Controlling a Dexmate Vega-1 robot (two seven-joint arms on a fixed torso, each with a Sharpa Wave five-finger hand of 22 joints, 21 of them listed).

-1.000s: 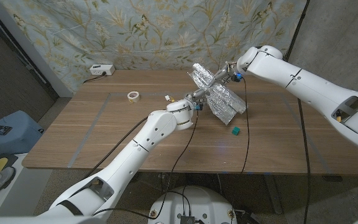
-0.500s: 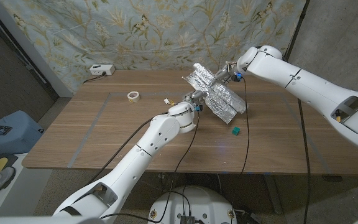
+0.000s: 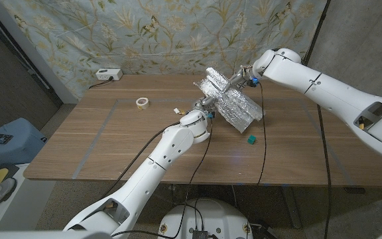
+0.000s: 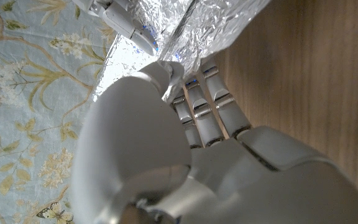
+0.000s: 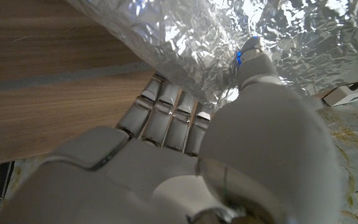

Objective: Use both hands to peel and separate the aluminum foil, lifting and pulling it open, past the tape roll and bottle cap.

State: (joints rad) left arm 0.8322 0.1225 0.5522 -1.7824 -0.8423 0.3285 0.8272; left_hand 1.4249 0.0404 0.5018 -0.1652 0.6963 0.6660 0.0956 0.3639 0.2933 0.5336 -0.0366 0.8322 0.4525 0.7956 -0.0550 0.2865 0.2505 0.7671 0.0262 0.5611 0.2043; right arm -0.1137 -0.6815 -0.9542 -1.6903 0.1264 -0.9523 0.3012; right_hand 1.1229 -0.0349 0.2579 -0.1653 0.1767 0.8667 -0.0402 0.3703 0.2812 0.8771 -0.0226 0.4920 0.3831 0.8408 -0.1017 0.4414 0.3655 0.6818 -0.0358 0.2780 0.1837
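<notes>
Left hand: the left hand (image 3: 204,110) is closed on the lower edge of the aluminum foil (image 3: 234,103); in the left wrist view its fingers (image 4: 211,115) run under the foil edge and the thumb is pressed on top, so the foil is pinched.
Right hand: the right hand (image 3: 243,78) is held at the far upper side of the foil; in the right wrist view its fingers (image 5: 166,115) are tucked under the foil and the thumb lies on it, so the foil is gripped.
Reason of the hold: opposite edges are taken, probably so that the crumpled layers can be pulled apart when the hands are drawn away from each other.
Foil: it is held up off the table (image 3: 111,133), partly opened, stretched between both hands.
Tape roll: the tape roll (image 3: 142,102) lies well apart from the foil, on the side of the left arm.
Bottle cap: a small green object, probably the bottle cap (image 3: 250,139), lies near the foil, on its near side.
Views: the whole layout is given by the head view; the contact of fingers and thumb on the foil is made clear by the wrist views.
</notes>
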